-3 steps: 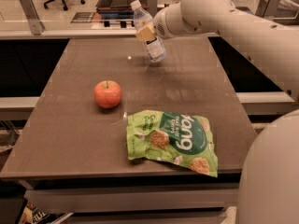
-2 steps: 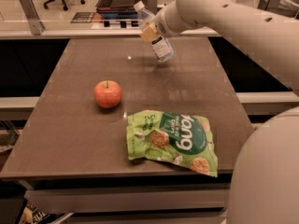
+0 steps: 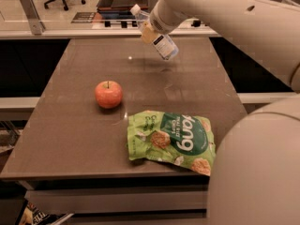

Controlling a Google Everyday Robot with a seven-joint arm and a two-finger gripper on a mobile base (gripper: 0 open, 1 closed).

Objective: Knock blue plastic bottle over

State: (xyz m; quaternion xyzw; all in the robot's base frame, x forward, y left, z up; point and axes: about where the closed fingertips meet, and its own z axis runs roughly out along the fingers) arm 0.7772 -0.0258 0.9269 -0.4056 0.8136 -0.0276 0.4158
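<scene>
The blue plastic bottle (image 3: 161,42) is clear with a white cap and a white-and-dark label. It is strongly tilted, cap to the upper left and base to the lower right, and it is off the table at the far middle. My gripper (image 3: 149,28) is at the end of the white arm coming in from the upper right. It is shut on the bottle's upper part, and a yellowish finger pad (image 3: 147,33) lies against the bottle. The bottle's shadow falls on the tabletop just below it.
A red apple (image 3: 108,93) sits left of centre on the brown table (image 3: 70,125). A green snack bag (image 3: 173,137) lies flat at the front right. My white body fills the lower right. A counter and an office chair stand beyond the far edge.
The bottle has tilted further in the gripper, its base swinging to the right. The arm has shifted slightly left. The apple and bag have not moved.
</scene>
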